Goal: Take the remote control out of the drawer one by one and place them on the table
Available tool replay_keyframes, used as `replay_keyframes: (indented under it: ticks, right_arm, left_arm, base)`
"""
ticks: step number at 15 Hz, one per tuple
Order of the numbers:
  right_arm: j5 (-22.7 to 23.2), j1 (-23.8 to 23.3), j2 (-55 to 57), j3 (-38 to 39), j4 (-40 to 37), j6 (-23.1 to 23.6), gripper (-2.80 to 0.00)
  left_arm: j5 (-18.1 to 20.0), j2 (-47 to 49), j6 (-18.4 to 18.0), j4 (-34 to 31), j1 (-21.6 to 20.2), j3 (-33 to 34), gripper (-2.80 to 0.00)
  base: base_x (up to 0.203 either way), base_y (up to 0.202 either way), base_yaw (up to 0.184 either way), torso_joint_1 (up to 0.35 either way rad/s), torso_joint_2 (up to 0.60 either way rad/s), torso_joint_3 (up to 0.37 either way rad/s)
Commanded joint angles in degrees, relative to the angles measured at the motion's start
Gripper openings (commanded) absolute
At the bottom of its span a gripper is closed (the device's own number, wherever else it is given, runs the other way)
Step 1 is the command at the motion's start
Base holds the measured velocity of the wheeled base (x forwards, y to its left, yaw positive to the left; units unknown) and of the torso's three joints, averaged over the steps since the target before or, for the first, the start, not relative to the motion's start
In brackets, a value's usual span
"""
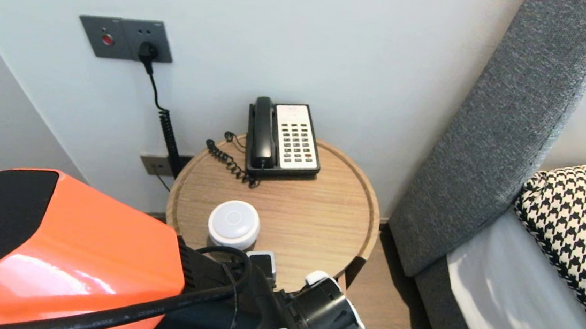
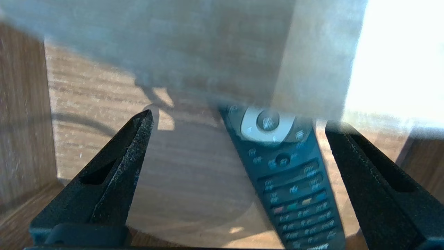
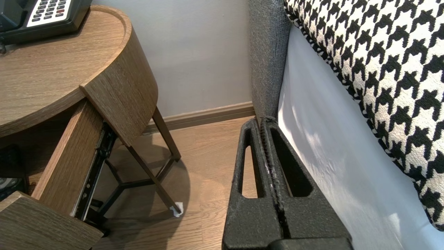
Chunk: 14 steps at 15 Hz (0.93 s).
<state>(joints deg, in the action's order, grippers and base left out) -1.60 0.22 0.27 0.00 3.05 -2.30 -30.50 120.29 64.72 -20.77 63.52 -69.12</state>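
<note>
Under the desk's (image 1: 321, 210) near edge, the drawer (image 2: 24, 121) stands pulled out. Your left fingers (image 2: 114, 173) hang inside it, spread as wide as they go and holding nothing. Between them the remote control (image 2: 295, 184) lies flat on the drawer's wooden floor, keys up. It sits at a slant, closer to one finger than to the other, and touches neither. You cannot tell whether the tips rest on the drawer floor.

From the head view you see only your left arm (image 1: 279, 308) reaching down past the desk's near edge, with the fingers themselves hidden below it. On top of the desk, a white round puck (image 1: 233, 223) sits by the near edge and a telephone (image 1: 284, 139) stands at the far edge against the wall.

Your right fingers (image 3: 249, 194) are pressed tight together and empty. They are parked off the desk's right edge above the floor (image 3: 208, 146), just beside the bed's (image 3: 329, 156) white side.
</note>
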Motion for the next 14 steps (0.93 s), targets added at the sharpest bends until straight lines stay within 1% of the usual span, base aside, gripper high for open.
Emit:
replay_keyframes:
  ticks: [1, 14]
  right_arm:
    - [0.0, 0.0, 0.1, 1.5, 0.0, 0.0, -2.80]
    - [0.0, 0.0, 0.1, 1.5, 0.0, 0.0, -2.80]
  left_arm:
    - [-0.2, 1.5, 0.4, -0.1, -1.0, -0.8, 0.00]
    - [0.1, 3.2, 0.5, -0.1, -1.3, -0.4, 0.00]
  base:
    - [0.000, 0.000, 0.000, 0.000, 0.00, 0.000]
    - [0.000, 0.000, 0.000, 0.000, 0.00, 0.000]
